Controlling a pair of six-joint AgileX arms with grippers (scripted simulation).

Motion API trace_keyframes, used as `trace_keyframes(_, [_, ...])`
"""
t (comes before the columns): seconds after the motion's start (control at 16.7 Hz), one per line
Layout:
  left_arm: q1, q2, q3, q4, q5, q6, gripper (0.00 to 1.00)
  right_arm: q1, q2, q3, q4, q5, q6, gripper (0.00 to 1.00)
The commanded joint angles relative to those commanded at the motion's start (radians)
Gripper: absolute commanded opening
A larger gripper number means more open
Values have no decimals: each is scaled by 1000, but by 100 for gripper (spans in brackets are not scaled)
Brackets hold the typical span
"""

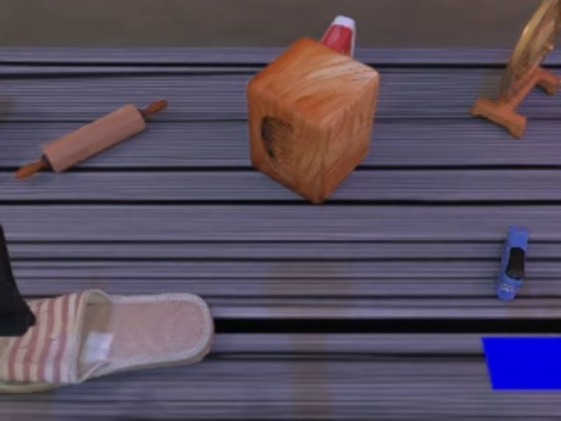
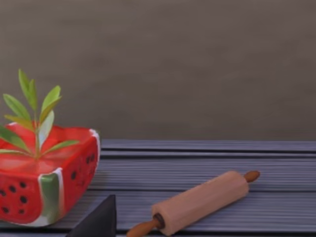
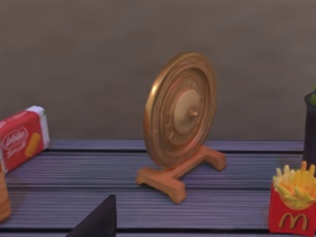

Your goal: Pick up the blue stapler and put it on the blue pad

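Across the bench [image 1: 280,219] run grey-purple slats, lengthwise left to right, with dark grooves and one black gap low on the right half; behind its far edge a plain brown-grey wall fills the background in both wrist views. Near the right edge lies the blue stapler [image 1: 513,262], flat on the slats, long axis pointing roughly away from the camera, dark gap along its middle. Blue pad [image 1: 524,362] sits at the lower right corner, just below the stapler and apart from it, partly cut by the frame edge. Big wooden cube [image 1: 312,115] stands tilted at centre top, red-and-white packet [image 1: 339,34] behind it. Rolling pin [image 1: 92,139] at upper left, striped slipper [image 1: 96,338] at lower left, bronze disc on a wooden stand [image 1: 524,66] at upper right. Left wrist view adds a watermelon-pattern planter [image 2: 44,170] with green leaves; right wrist view adds a fries carton [image 3: 295,205]. Left arm: only a dark piece at the left edge of the top view; right arm not visible there. Dark wedge at the bottom of each wrist view; gripper state of either arm cannot be told.
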Motion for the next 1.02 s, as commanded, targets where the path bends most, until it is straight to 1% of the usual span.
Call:
trace_keyframes(0.24, [0, 0, 0, 0, 0, 0, 100, 5, 31, 30, -22, -2, 11, 100])
trace_keyframes(0.48, [0, 0, 0, 0, 0, 0, 100, 25, 220, 199, -142, -3, 73, 100])
trace_keyframes(0.66, [0, 0, 0, 0, 0, 0, 100, 45, 469, 387, -281, -2, 140, 100])
trace_keyframes(1.02, [0, 0, 0, 0, 0, 0, 100, 94, 1102, 812, -613, 1, 293, 100])
